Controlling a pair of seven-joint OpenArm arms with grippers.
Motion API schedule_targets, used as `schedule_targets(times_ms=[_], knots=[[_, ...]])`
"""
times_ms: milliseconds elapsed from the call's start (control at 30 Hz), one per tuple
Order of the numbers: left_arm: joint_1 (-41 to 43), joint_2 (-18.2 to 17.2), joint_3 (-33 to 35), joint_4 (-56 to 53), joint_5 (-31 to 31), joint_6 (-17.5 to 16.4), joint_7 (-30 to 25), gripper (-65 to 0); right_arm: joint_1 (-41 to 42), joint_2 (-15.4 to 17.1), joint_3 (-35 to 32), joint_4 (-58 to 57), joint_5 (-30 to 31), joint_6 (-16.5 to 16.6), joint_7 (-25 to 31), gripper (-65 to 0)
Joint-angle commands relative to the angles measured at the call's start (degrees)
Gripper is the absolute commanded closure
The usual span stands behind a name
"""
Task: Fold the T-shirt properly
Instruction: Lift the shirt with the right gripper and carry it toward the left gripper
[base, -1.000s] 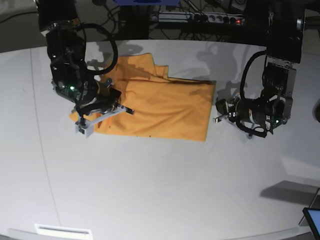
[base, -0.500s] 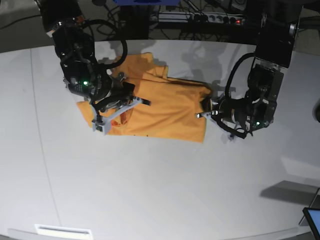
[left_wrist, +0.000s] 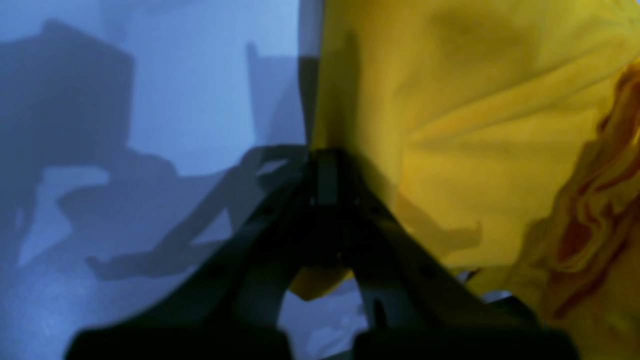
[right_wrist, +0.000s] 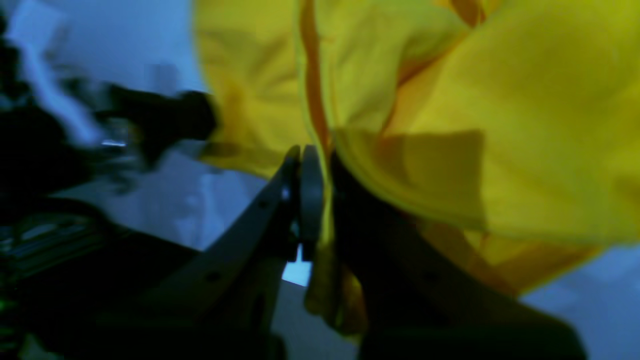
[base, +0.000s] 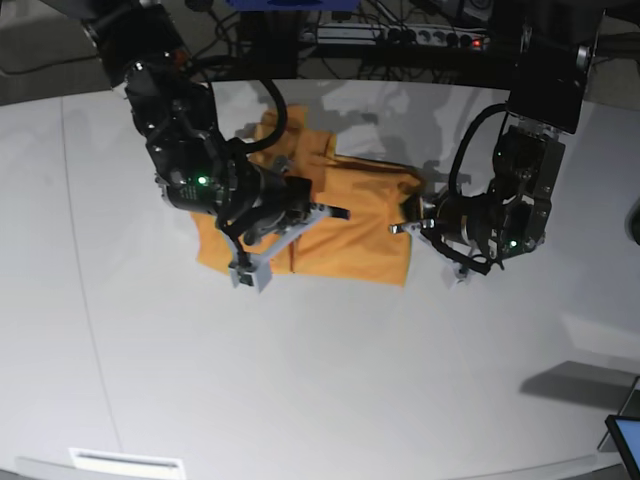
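Note:
The orange-yellow T-shirt (base: 350, 235) lies bunched on the white table (base: 320, 380). In the base view my right gripper (base: 270, 255) is over the shirt's left part. In the right wrist view it (right_wrist: 312, 190) is shut on a fold of the T-shirt (right_wrist: 475, 100), lifted off the table. My left gripper (base: 402, 228) is at the shirt's right edge. In the left wrist view it (left_wrist: 325, 165) is shut, with the T-shirt's (left_wrist: 475, 125) edge at its tip and cloth showing under the fingers.
A power strip (base: 400, 35) and cables lie behind the table's far edge. A screen corner (base: 625, 440) shows at the bottom right. A white label (base: 125, 462) lies at the front left edge.
My right gripper has moved to the right, dragging the shirt's left side over the middle. My left gripper has moved in from beside the shirt to its right edge.

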Motion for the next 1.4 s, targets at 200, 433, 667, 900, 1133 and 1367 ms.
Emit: schedule_targets(times_ms=[200,433,667,900,1133,1367], knots=[[-0.7,-0.3,2.8,0.4,0.6,-0.1,0.5,0.0,2.2,-2.7,-4.4,1.0,0.7,0.1,0.4,-0.3],[-0.9,0.8,5.6,0.4,0.6,-0.1,0.5,0.0,2.5,-7.2,-5.7,0.6,0.7,0.1,0.4,-0.1],[-0.4,0.5,6.0,3.4,0.5,-0.1,0.5,0.0,4.6,-7.4,-8.4,-1.6,0.7,0.1,0.6,-0.1],[1.4,-4.1,5.3,10.8,0.5,-0.1,0.5,0.0,6.4,-7.0,-8.5,-5.3,0.7,0.1,0.8,-0.1],[3.3,-9.3,-6.0,12.5,-7.9,-0.1,0.5,0.0,9.6,-6.1,-8.5,-11.8,0.5,0.1,2.7,-0.1],[3.0,-15.0,-13.9,12.5,-23.4,-0.1,0.5,0.0,9.9,-6.9,-8.5,-13.4,0.6,0.1,3.7,-0.1]])
